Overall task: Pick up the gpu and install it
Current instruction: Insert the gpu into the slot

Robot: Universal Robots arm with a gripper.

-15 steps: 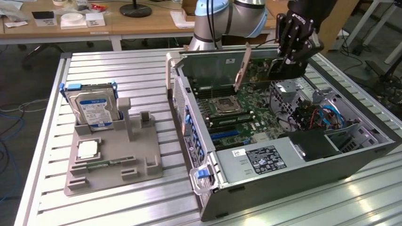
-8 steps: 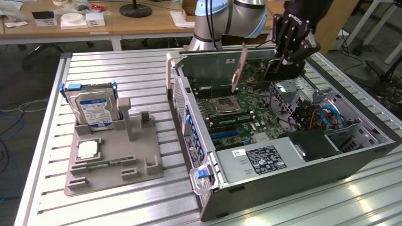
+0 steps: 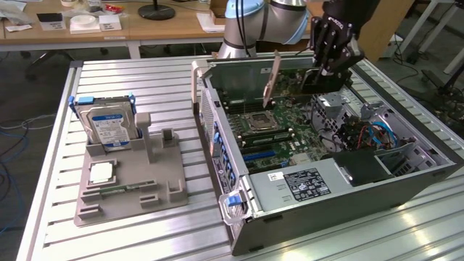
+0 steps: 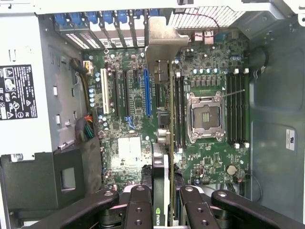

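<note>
Pinches the gpu (image 4: 161, 171) with the gripper (image 4: 167, 198), neither spread wide nor pressed fully together: closes partway onto the card's two faces, with one black finger (image 4: 139, 210) on either side of it. Holds it upright and edge-on, by the end away from the silvery bracket (image 4: 162, 43). Hangs above the motherboard (image 4: 128, 100) inside the open computer case (image 4: 274, 105), with the card lined along the expansion slots, between the long blue slot (image 4: 147, 93) and the processor socket (image 4: 206, 117). Points the bracket toward the case wall with the row of blue latches (image 4: 102, 18). Cannot tell contact between the card's lower edge and a slot from a small gap.

In the exterior view, shows the gripper (image 3: 324, 76) over the far part of the case (image 3: 348, 212), near the table's far edge, with the gpu's board reaching from it to the bracket, a thin tan strip standing on end, on the exterior view's left. Finds the case lying on its side on the slatted metal table (image 3: 130, 81), toward the table's edge on the exterior view's right. Has a grey fixture tray (image 3: 156, 179) toward the table's edge on the exterior view's left, beside the case and apart from it, with a blue-labelled hard drive (image 3: 108, 128) standing upright in a blue-cornered caddy at the tray's far end, and a small slim memory stick (image 3: 119, 188) lying flat toward its near edge.
</note>
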